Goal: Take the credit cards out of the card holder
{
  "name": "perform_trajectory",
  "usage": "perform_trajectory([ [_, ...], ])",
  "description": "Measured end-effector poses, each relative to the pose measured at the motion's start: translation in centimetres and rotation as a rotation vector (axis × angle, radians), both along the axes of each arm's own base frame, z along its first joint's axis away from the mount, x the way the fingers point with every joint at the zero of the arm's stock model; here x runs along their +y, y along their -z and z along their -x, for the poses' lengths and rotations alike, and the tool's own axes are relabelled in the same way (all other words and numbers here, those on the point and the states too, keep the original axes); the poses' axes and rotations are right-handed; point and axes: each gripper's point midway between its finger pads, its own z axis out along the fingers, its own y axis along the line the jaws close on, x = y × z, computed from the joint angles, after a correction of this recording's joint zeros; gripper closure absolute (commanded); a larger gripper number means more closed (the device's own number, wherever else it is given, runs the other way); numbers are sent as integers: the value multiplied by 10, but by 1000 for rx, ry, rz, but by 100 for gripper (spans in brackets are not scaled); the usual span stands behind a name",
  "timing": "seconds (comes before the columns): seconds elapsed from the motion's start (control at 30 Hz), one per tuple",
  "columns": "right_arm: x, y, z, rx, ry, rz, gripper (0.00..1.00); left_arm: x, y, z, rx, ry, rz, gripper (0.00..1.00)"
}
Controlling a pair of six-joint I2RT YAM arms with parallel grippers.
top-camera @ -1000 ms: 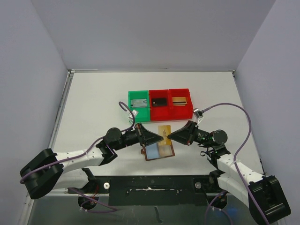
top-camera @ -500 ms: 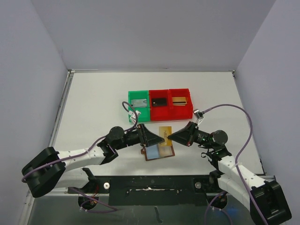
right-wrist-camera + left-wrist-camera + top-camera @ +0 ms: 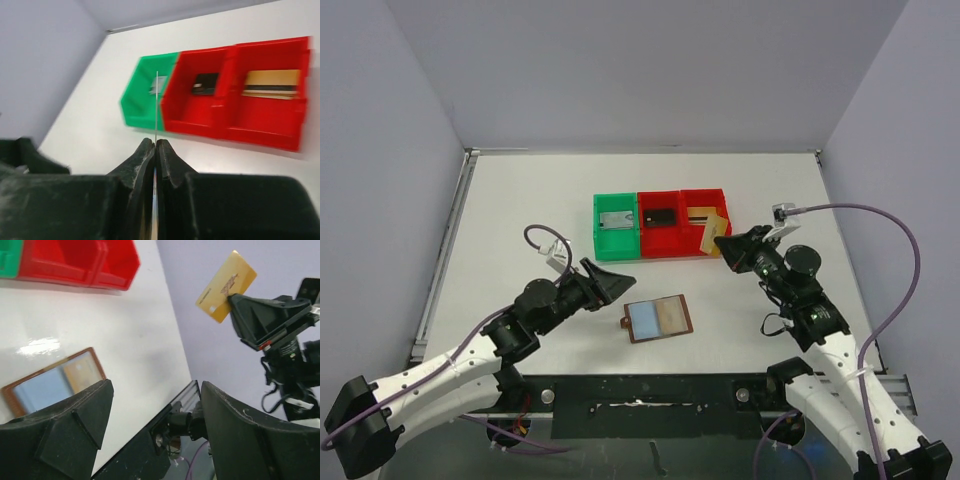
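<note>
The card holder [image 3: 658, 318] lies open and flat on the table, brown-edged, with a pale blue pocket on the left. A tan card [image 3: 82, 375] still shows in its right pocket. My left gripper [image 3: 612, 278] hangs open just left of the holder, touching nothing; in the left wrist view the holder [image 3: 50, 385] shows behind its left finger. My right gripper [image 3: 725, 244] is shut on a gold credit card [image 3: 710, 238], held in the air at the front edge of the right red bin. That card [image 3: 157, 100] appears edge-on in the right wrist view.
A green bin [image 3: 617, 226] and two red bins [image 3: 660, 224] [image 3: 705, 214] stand in a row behind the holder. Each holds a card: grey [image 3: 155, 87], black [image 3: 205, 83] and gold [image 3: 272, 83]. The table's near metal edge [image 3: 180, 400] is close below the left gripper.
My left gripper let go of the gold card, opened and drew back to the left. My right gripper took the gold card from the left one and carried it up toward the right red bin. The holder still lies flat.
</note>
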Motion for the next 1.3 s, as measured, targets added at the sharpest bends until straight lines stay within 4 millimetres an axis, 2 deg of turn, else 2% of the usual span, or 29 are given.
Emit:
perform_trajectory([
  [0.2, -57, 20, -56, 121, 298, 236, 100, 23, 32, -3, 78, -87, -108, 29],
  [0.33, -84, 42, -87, 222, 357, 307, 100, 30, 52, -1, 121, -95, -185, 29],
  [0.43, -93, 57, -96, 251, 344, 340, 99, 34, 62, 2, 142, -96, -231, 29],
  [0.6, -78, 63, -116, 195, 196, 500, 100, 40, 69, 3, 156, -99, -296, 29],
  [0.73, -51, 57, -132, 35, 21, 762, 100, 44, 73, 2, 157, -102, -340, 29],
  [0.87, -25, 65, -145, -70, -162, 987, 100, 48, 78, 2, 157, -100, -375, 29],
  [0.97, -26, 87, -157, -103, -261, 1131, 100, 50, 80, 2, 155, -101, -390, 29],
  [1.1, -36, 117, -158, -112, -393, 1259, 100, 53, 82, 1, 154, -103, -411, 29],
  [1.3, -36, 124, -164, -222, -519, 1345, 100, 59, 81, -1, 148, -117, -422, 29],
])
